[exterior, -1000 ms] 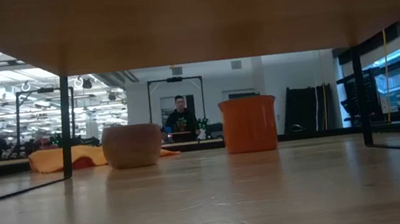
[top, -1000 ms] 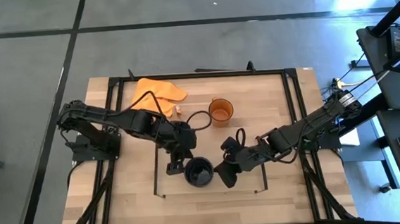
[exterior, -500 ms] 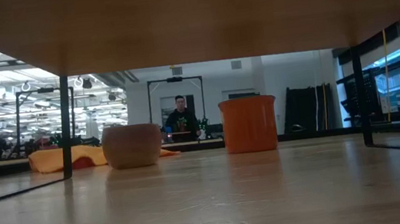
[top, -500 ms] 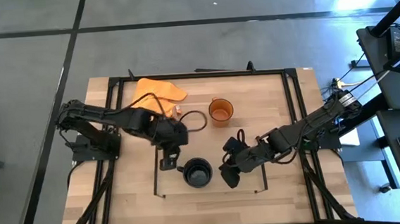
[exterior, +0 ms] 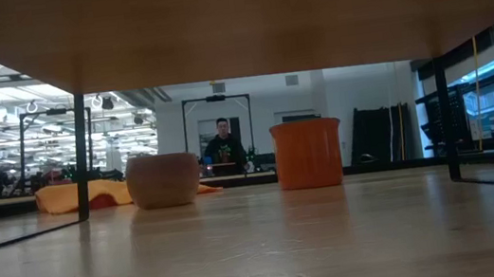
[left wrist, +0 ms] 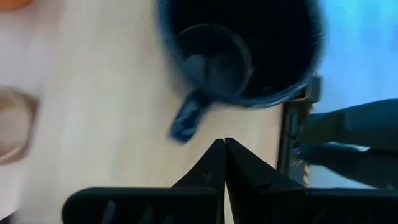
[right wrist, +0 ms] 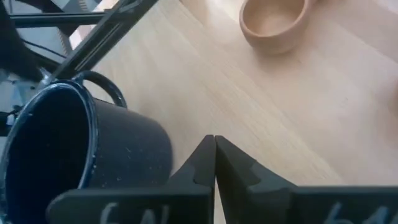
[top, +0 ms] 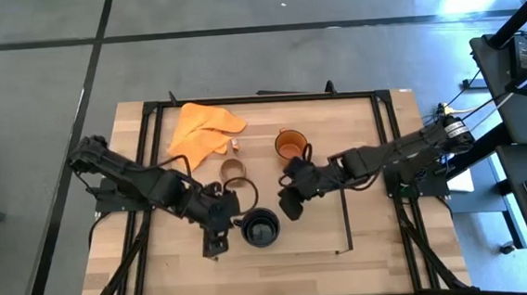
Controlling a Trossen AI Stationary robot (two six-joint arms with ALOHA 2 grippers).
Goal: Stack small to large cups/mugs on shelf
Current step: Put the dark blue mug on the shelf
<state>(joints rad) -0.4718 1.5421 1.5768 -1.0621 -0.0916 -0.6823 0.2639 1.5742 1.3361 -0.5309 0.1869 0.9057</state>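
Note:
The black mug [top: 261,229] stands upright on the light-wood shelf [top: 318,235], its handle [left wrist: 186,118] toward the table's left. The small wooden cup [top: 234,171] and the orange mug [top: 289,145] stand on the table farther back; both also show in the low view, the wooden cup [exterior: 163,179] and the orange mug [exterior: 307,152]. My left gripper [top: 216,238] is shut, just left of the black mug's handle, touching nothing. My right gripper [top: 286,207] is shut, above the table between the black mug and the orange mug. It too is clear of the black mug [right wrist: 68,149].
An orange cloth [top: 204,128] lies at the far left of the table. A thin black frame [top: 347,218] edges the shelf, and a larger black metal frame [top: 386,139] runs around the table. A person [exterior: 223,144] stands far off in the room.
My left gripper has drawn back from the black mug toward the table's near left, rolling as it went, and its arm has swung off the wooden cup, which now shows. My right gripper has gone toward the far edge and the orange mug. The black mug stays where it was.

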